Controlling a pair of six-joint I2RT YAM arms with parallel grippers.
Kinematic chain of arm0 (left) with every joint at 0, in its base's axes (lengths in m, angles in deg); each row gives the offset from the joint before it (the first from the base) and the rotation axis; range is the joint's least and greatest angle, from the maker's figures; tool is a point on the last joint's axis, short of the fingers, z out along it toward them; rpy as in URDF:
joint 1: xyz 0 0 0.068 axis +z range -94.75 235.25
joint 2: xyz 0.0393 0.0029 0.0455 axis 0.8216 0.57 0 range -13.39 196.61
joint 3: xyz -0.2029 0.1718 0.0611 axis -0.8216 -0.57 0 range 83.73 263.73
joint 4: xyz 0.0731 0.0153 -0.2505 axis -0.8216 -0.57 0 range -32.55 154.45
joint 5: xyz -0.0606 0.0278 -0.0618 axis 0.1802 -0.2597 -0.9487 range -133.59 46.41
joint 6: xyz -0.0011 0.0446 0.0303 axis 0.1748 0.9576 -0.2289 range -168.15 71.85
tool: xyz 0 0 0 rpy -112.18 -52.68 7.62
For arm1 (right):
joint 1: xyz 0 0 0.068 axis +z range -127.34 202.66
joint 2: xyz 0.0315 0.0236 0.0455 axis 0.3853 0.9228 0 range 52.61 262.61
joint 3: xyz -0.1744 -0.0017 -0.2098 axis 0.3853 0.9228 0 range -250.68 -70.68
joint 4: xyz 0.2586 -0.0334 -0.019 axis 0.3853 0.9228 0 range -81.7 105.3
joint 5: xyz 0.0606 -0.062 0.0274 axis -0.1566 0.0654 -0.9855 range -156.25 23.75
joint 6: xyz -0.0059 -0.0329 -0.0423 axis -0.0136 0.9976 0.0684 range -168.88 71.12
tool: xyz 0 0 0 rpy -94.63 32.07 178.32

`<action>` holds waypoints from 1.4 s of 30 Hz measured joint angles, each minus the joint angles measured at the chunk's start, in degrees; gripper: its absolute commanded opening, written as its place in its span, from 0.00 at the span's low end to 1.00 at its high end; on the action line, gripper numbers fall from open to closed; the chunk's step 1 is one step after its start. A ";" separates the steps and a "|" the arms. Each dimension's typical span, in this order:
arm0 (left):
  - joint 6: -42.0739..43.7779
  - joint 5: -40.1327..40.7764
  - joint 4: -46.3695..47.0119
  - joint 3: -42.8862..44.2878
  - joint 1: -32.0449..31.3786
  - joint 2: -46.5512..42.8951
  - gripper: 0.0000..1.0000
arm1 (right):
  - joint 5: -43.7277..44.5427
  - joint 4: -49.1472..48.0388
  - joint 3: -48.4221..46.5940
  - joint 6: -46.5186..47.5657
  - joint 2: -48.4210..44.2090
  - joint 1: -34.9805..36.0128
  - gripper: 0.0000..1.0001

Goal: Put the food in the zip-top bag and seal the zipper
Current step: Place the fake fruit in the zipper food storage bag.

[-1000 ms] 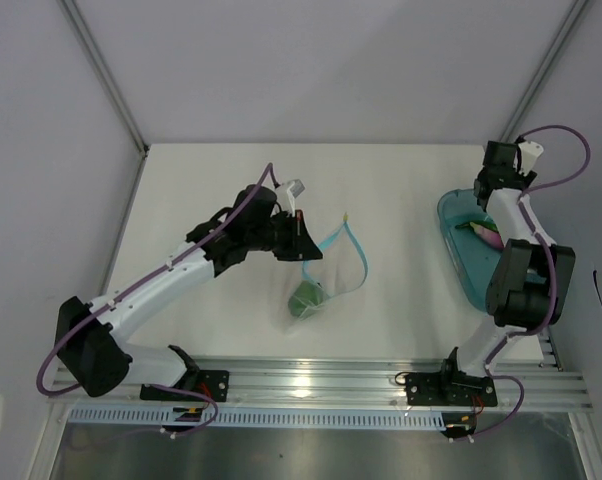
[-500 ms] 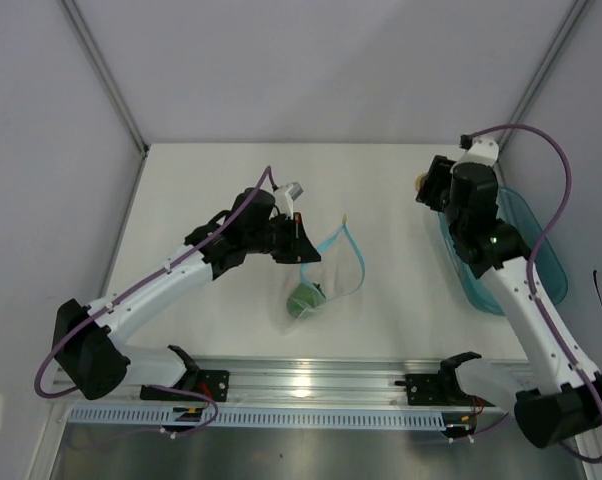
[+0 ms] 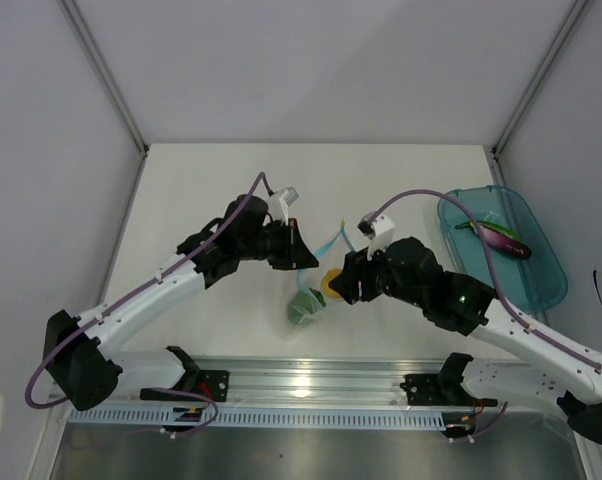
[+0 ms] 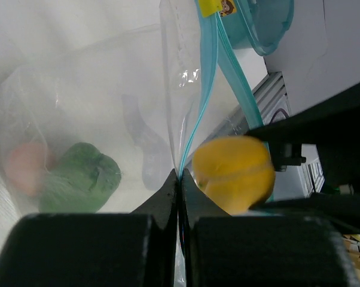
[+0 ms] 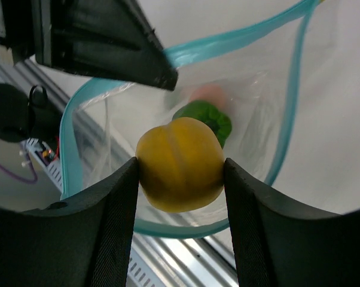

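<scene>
The bag point(image 3: 316, 288) hangs at the centre of the top view, just above the worktop point(image 3: 211, 180). Its zipper point(image 3: 333, 243) is parted into an open teal loop. The green pepper point(image 3: 303, 308) and the egg point(image 4: 26, 167) lie inside, at the bag's low end. The yellow pepper point(image 5: 180, 162) sits at the open mouth, ringed by the zipper in the right wrist view. The eggplant point(image 3: 503, 238) lies in the tray point(image 3: 553, 285) at the right edge.

The left pincer point(image 3: 303, 255) is fully closed, nipping the bag's rim at the zipper. The right pincer point(image 3: 337, 284) stands about half wide, its two fingers point(image 5: 117, 221) clamped on either side of the yellow pepper.

One second earlier the right arm was folded over the tray at the right. Half a second earlier it was raised near the upper right of the worktop. It has since swung across to the centre, bringing the yellow pepper to the bag. The left arm has kept its grip in nearly the same place, and the green pepper was already in the bag.
</scene>
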 measured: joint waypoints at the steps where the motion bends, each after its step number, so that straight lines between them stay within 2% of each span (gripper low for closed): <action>1: 0.00 -0.04 0.24 -0.31 -0.04 -0.13 0.01 | 0.11 0.33 0.61 -0.61 -0.02 1.70 0.01; 4: -0.02 -0.20 0.50 -1.44 -0.15 -0.74 0.00 | 0.42 1.07 1.09 -1.88 -0.17 4.33 0.03; 7: -0.39 -0.26 1.22 -2.93 -0.20 -2.21 0.01 | 1.40 1.51 1.09 -3.10 -0.15 5.62 0.33; 10: -0.48 -0.31 1.42 -4.04 -0.22 -4.20 0.01 | 2.40 2.54 1.05 -4.20 0.04 6.45 0.56; 12: -0.48 -0.28 1.64 -4.87 -0.26 -5.88 0.01 | 2.99 3.74 0.46 -5.03 0.59 7.08 0.62; 15: -0.66 -0.24 2.08 -6.58 -0.31 -8.50 0.00 | 3.76 6.10 -1.53 -6.49 1.79 7.58 0.78; 17: -0.96 -0.20 2.54 -8.09 -0.31 -10.21 0.01 | 4.33 8.00 -3.80 -7.32 2.80 7.67 0.95; 18: -1.07 -0.20 2.82 -8.90 -0.31 -11.02 0.00 | 4.57 9.05 -5.09 -7.76 3.30 7.69 0.98; 26: -2.60 -0.20 4.87 -14.21 -0.68 -14.58 0.01 | 9.16 18.49 -18.62 -7.69 7.02 7.82 0.99; 34: -1.95 0.57 4.85 -16.26 -0.83 -18.12 0.01 | 21.09 19.61 -21.20 -8.57 5.14 6.34 0.99; 37: -0.96 1.95 4.50 -16.26 -0.94 -19.74 0.01 | 24.04 20.63 -23.30 -8.70 6.86 1.49 0.99; 42: -0.22 3.10 4.11 -16.26 -0.96 -22.18 0.01 | 23.47 20.52 -26.27 -9.07 10.40 -11.98 0.99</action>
